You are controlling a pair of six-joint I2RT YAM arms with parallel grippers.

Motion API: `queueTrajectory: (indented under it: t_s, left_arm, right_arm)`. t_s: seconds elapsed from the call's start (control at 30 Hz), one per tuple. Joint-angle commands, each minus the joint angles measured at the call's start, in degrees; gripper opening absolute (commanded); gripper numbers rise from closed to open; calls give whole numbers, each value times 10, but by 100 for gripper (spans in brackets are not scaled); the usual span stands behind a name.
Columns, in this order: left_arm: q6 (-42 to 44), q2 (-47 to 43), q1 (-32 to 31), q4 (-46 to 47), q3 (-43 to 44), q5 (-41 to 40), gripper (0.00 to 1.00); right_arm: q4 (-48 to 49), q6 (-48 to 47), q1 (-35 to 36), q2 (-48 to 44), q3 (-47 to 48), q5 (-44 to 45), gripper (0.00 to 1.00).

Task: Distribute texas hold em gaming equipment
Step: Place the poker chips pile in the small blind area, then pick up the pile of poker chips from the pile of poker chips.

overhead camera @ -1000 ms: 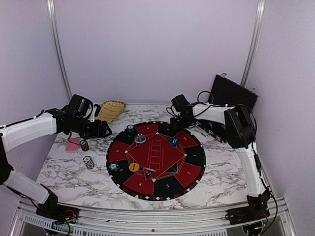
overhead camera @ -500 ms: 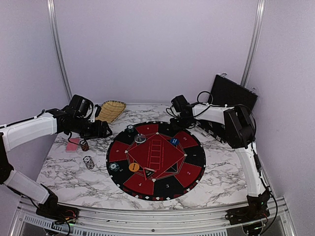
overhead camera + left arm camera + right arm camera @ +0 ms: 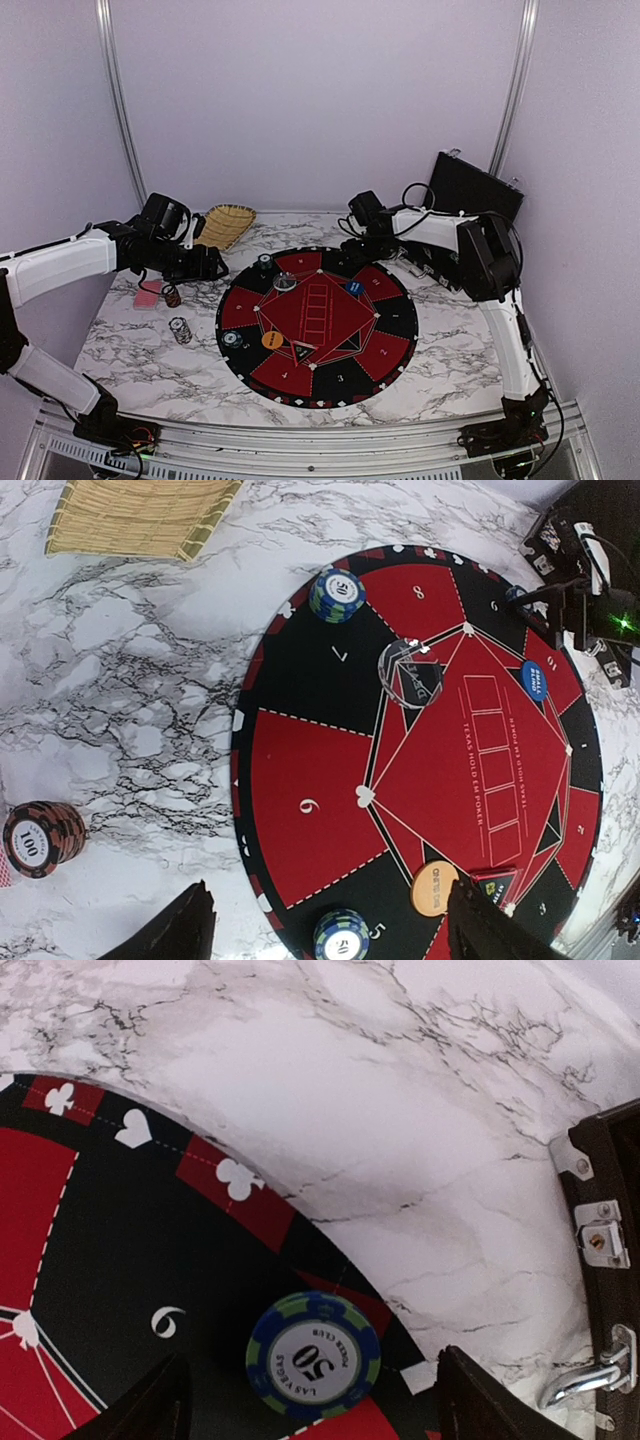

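Observation:
My right gripper point(image 3: 315, 1405) hangs open over the mat's far rim, its fingers either side of a blue-and-green 50 chip point(image 3: 314, 1354) lying flat by sector 6. My left gripper point(image 3: 335, 925) is open and holds nothing, above the mat's point(image 3: 320, 810) left edge. Between its fingers lies a blue 50 chip stack point(image 3: 342, 937), with an orange disc point(image 3: 437, 890) beside it. Another 50 stack point(image 3: 335, 595), a clear disc point(image 3: 410, 670) and a blue disc point(image 3: 535, 678) rest on the mat. A dark 100 stack point(image 3: 42, 838) and pink cards point(image 3: 148, 298) lie on the marble.
A woven bamboo tray point(image 3: 224, 225) sits at the back left. The open black case point(image 3: 470, 195) stands at the back right, its latches point(image 3: 600, 1245) close to my right gripper. Another chip stack point(image 3: 180, 330) stands on the marble left of the mat point(image 3: 395, 320).
My right gripper's jaws have opened wide, letting go of the blue-and-green chip, which now rests on the mat. The left arm has hardly moved.

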Motion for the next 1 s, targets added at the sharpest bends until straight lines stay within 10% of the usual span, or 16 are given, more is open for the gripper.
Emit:
queueTrajectory:
  t_s: [0.0,0.43,0.97]
  left_arm:
    - [-8,-23,4,-1,-9,-35,82]
    - [-60,-81,33,-84,-42,-175,82]
    - [9,27,142,-106,-4,-140,86]
  right_arm:
    - [15,-1,-1,-77,-30,-9,84]
    - [104,12,37,-266,-235,-17,88]
    - [147,48,129,-417,-376,-19,88]
